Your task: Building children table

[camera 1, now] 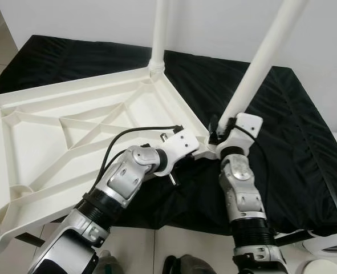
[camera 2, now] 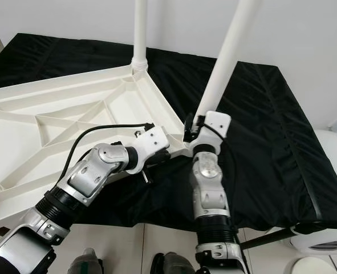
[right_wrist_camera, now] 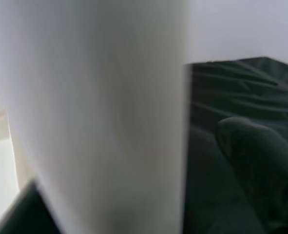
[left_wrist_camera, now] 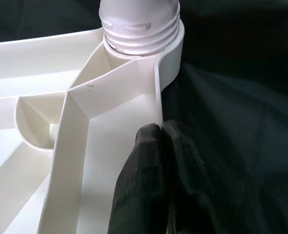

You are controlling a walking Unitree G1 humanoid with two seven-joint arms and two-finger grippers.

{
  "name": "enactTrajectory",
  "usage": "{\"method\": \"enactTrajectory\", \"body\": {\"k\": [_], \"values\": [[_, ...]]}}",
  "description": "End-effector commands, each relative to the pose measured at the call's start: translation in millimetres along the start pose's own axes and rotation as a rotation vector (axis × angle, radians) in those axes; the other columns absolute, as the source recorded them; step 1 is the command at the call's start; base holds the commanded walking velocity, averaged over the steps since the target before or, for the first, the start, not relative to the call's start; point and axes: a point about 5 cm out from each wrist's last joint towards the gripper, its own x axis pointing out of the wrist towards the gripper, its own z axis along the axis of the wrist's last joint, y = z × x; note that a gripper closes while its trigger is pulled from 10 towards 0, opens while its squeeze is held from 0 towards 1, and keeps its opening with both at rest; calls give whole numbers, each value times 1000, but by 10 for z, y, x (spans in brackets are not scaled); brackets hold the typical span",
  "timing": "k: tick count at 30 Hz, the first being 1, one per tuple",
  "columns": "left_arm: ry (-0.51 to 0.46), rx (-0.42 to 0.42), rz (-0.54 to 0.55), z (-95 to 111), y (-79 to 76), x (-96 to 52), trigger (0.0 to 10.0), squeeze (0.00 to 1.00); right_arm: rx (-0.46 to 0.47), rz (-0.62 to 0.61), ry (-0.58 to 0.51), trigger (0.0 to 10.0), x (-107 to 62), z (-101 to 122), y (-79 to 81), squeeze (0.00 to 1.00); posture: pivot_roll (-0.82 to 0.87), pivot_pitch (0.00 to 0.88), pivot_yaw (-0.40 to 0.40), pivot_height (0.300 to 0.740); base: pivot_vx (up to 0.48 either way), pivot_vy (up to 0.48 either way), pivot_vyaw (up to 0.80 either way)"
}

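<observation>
White plastic tabletop (camera 1: pixel 71 131) upside down on black-covered bed (camera 1: pixel 293 137). Left gripper (left_wrist_camera: pixel 156 146) pinches tabletop rim; right gripper (camera 1: pixel 216 136) is open around upright leg (camera 1: pixel 254 74) in corner socket. Light, stiff, slick; hold leg low.

No readable text or labels anywhere

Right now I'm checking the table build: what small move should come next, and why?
Probably close on the upright leg, then twist it further into its corner. The right tool is open around it near its base and it stands upright like the other leg. The left tool pinches the tabletop rim to steady the overturned tabletop.
</observation>
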Motion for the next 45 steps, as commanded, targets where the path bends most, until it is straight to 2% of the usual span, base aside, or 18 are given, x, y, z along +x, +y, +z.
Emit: {"method": "enactTrajectory", "body": {"k": [1, 6, 7, 12, 13, 14, 15, 17, 22, 24, 27, 29, 38, 39, 41, 42, 43, 45], "values": [[-15, 6, -77, 34, -112, 49, 10000, 0, 13, 0, -41, 10000, 6, 53, -124, 1000, 54, 6, -122, 740, 0, 0, 0], [-16, 6, -76, 41, -110, 53, 10000, 0, 47, 125, -46, 10000, 29, 46, -179, 1000, 52, 6, -123, 740, 0, 0, 0], [-18, 4, -74, 47, -107, 57, 10000, 0, 70, 325, -20, 10000, 22, -8, -191, 1000, 52, 6, -122, 740, 0, 0, 0], [-19, 4, -73, 49, -105, 57, 10000, 0, 70, 368, -8, 10000, 29, -28, -236, 1000, 53, 7, -122, 740, 0, 0, 0], [-19, 4, -71, 48, -100, 54, 10000, 0, 47, 434, 13, 10000, 46, -52, -314, 1000, 51, 9, -119, 740, 0, 0, 0], [-19, 4, -71, 48, -100, 54, 10000, 0, 47, 434, 13, 10000, 46, -52, -314, 1000, 51, 9, -119, 740, 0, 0, 0], [-19, 4, -70, 47, -96, 52, 10000, 0, 37, 498, 49, 10000, 55, -80, -382, 0, 51, 9, -119, 740, 0, 0, 0], [-19, 3, -67, 48, -88, 48, 10000, 0, -7, 603, 85, 10000, 86, -78, -516, 0, 47, 17, -113, 740, 0, 0, 0], [-19, 3, -66, 51, -79, 46, 10000, 0, -51, 676, 104, 10000, 121, -64, -597, 0, 45, 22, -108, 740, 0, 0, 0], [-19, 3, -64, 54, -67, 43, 10000, 0, -95, 740, 128, 10000, 171, -76, -678, 0, 46, 24, -105, 740, 0, 0, 0], [-19, 3, -64, 55, -62, 42, 10000, 0, -102, 758, 134, 10000, 189, -79, -707, 0, 46, 24, -105, 740, 0, 0, 0], [-18, 4, -62, 57, -54, 40, 10000, 0, -110, 813, 155, 10000, 220, -88, -737, 0, 46, 25, -101, 740, 0, 0, 0], [-17, 6, -62, 61, -50, 34, 10000, 0, -113, 879, 175, 10000, 298, -81, -738, 0, 53, 25, -99, 740, 0, 0, 0], [-17, 6, -62, 60, -49, 33, 10000, 0, -110, 888, 182, 4627, 313, -83, -739, 0, 54, 25, -99, 740, 0, 0, 0], [-17, 6, -62, 60, -49, 33, 10000, 0, -110, 888, 182, 4627, 313, -83, -739, 0, 54, 25, -99, 740, 0, 0, 0], [-16, 5, -61, 60, -48, 31, 10000, 0, -112, 893, 188, 4275, 323, -83, -742, 0, 54, 25, -100, 740, 0, 0, 0], [-17, 4, -61, 61, -48, 31, 10000, 0, -111, 904, 197, 0, 328, -90, -749, 0, 54, 26, -101, 740, 0, 0, 0], [-17, 3, -60, 61, -49, 31, 10000, 0, -108, 910, 203, 0, 329, -97, -756, 0, 54, 26, -101, 740, 0, 0, 0]]}}
